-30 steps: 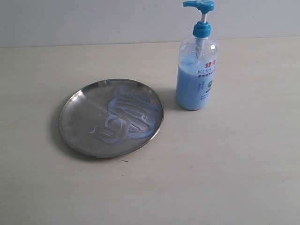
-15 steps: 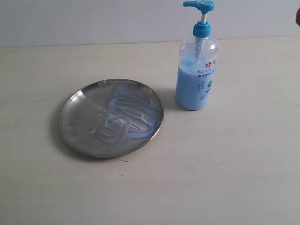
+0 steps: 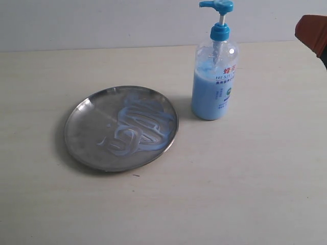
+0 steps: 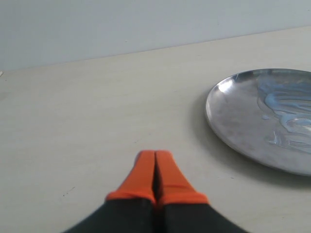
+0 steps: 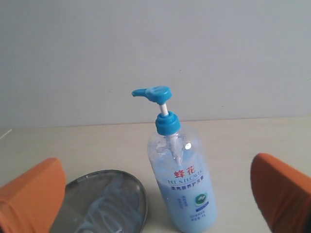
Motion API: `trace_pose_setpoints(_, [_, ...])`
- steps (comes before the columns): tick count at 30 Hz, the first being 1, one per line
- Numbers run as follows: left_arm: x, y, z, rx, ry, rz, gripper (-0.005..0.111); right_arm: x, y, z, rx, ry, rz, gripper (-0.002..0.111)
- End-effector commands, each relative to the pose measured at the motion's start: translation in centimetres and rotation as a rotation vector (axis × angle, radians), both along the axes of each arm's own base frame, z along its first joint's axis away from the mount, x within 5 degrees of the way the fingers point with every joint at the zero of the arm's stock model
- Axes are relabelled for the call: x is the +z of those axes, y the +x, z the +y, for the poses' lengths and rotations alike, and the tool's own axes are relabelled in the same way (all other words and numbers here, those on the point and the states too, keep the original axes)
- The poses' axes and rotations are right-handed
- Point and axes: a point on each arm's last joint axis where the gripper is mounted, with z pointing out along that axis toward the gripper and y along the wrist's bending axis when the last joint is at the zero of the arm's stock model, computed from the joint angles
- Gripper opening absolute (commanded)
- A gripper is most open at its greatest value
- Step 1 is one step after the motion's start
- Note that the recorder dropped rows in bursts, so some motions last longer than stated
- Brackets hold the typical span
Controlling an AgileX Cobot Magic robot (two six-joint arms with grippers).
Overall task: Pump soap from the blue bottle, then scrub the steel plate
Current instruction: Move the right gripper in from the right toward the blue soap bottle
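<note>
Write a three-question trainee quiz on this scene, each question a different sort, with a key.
1. True or false: the left gripper is shut with nothing between its fingers.
2. Where do the soap smears lie? A) on the steel plate B) on the table C) on the pump head
3. Fill in: in the right wrist view the right gripper is ___, its fingers standing clear of the blue bottle on either side.
Key: 1 true; 2 A; 3 open.
</note>
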Motion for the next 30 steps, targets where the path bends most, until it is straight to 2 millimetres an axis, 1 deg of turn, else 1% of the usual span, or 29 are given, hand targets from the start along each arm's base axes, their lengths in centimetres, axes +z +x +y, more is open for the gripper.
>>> trace_pose_setpoints(1, [0.0, 0.0, 0.0, -0.005, -0.010, -0.006, 0.000, 0.2, 0.2, 0.0, -0.008, 0.019, -0.005, 0.105])
trace_pose_setpoints(23, [0.1, 0.0, 0.0, -0.003, -0.006, -0.024, 0.000, -0.1, 0.1, 0.2, 0.018, 0.009, 0.034, 0.105])
trace_pose_setpoints(26, [0.9, 0.2, 0.1, 0.008, -0.010, -0.115, 0.000, -0.1, 0.1, 0.2, 0.016, 0.005, 0.027, 0.105])
trace_pose_setpoints(30, [3.0, 0.3, 0.3, 0.039, -0.064, -0.344, 0.000, -0.1, 0.4, 0.2, 0.006, 0.002, 0.024, 0.105])
